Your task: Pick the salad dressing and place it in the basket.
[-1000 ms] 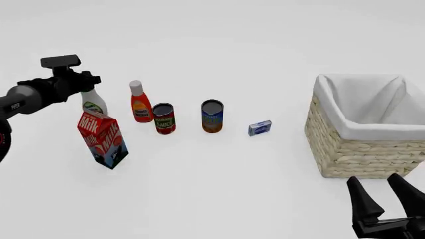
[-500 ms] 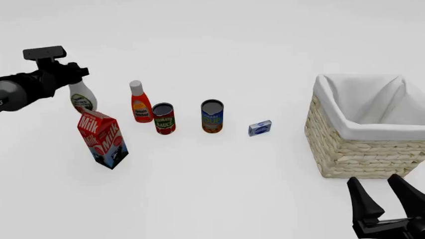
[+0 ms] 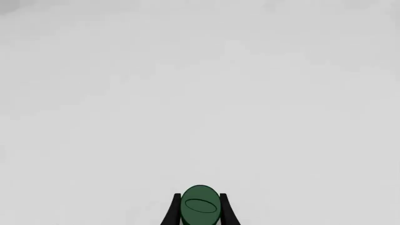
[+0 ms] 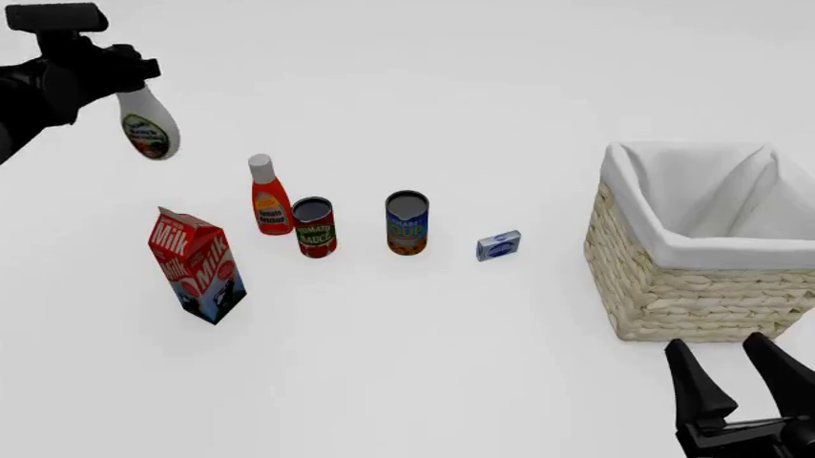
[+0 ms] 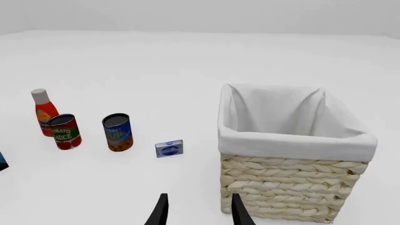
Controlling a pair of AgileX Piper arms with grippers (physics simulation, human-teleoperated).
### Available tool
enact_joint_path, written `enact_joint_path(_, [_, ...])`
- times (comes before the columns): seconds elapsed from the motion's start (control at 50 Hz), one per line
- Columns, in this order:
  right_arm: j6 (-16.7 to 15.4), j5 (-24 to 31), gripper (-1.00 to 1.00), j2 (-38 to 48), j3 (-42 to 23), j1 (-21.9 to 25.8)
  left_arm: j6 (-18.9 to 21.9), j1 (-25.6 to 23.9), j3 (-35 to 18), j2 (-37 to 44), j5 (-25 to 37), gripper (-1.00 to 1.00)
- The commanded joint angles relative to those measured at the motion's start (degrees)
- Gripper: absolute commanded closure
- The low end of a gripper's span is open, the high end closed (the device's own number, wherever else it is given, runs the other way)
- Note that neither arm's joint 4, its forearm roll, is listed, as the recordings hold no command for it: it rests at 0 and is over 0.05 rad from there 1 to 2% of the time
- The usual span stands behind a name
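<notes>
Gripping the salad dressing [image 4: 147, 134] by its green cap, your left gripper [image 4: 113, 74] has it pinched tight and hanging high, well left of the basket [image 4: 688, 286], so it'll clear the milk carton [image 4: 198, 266] on the carry; right gripper [image 4: 742, 382] sits open near the basket.

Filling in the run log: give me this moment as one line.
left claw: shut on salad dressing, lifted off table | right claw: open, idle | basket: holds nothing visible

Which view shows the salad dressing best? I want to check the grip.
The front view: the salad dressing hangs tilted from the left gripper, clear of the table. The left wrist view shows only its green cap between the fingers. The right wrist view misses it.
</notes>
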Motion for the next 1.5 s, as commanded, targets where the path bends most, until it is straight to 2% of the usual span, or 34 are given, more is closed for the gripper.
enact_joint_path(0.02, [-0.1,-0.8,-1.00,0.6,0.0,0.2,2.0,-5.5,-0.2,-5.9,2.3,1.00])
enact_joint_path(0.2, [-0.2,-1.8,-1.00,1.4,0.0,0.8,3.9,-14.4,4.9,-11.8,1.4,1.00])
enact_joint_path(0.38, [-0.2,-1.1,-1.00,0.6,0.0,0.7,5.9,-22.2,10.1,-14.1,-0.7,1.00])
enact_joint_path(0.68, [-0.2,0.5,-1.00,-1.0,0.0,0.4,6.6,-31.2,15.3,-15.4,-2.9,1.00])
enact_joint_path(0.86, [0.0,0.3,-1.00,-0.9,0.0,0.8,5.5,-36.0,18.3,-15.6,-4.4,1.00])
enact_joint_path(1.02, [0.0,0.5,-1.00,-1.2,0.0,1.0,5.0,-39.5,20.7,-15.9,-5.7,1.00])
enact_joint_path(1.28, [-1.0,0.3,-1.00,-1.3,0.0,2.0,5.0,-41.6,22.2,-15.8,-6.7,1.00])
enact_joint_path(1.38, [-2.8,-1.1,-1.00,0.5,-0.2,4.1,5.0,-41.9,22.5,-15.5,-7.0,1.00])
enact_joint_path(1.46, [-4.3,1.2,-1.00,2.0,-3.1,7.3,4.9,-42.0,22.7,-15.6,-7.1,1.00])
enact_joint_path(1.5, [-7.1,2.3,-1.00,3.3,-4.9,8.3,4.9,-42.1,22.9,-15.5,-7.3,1.00])
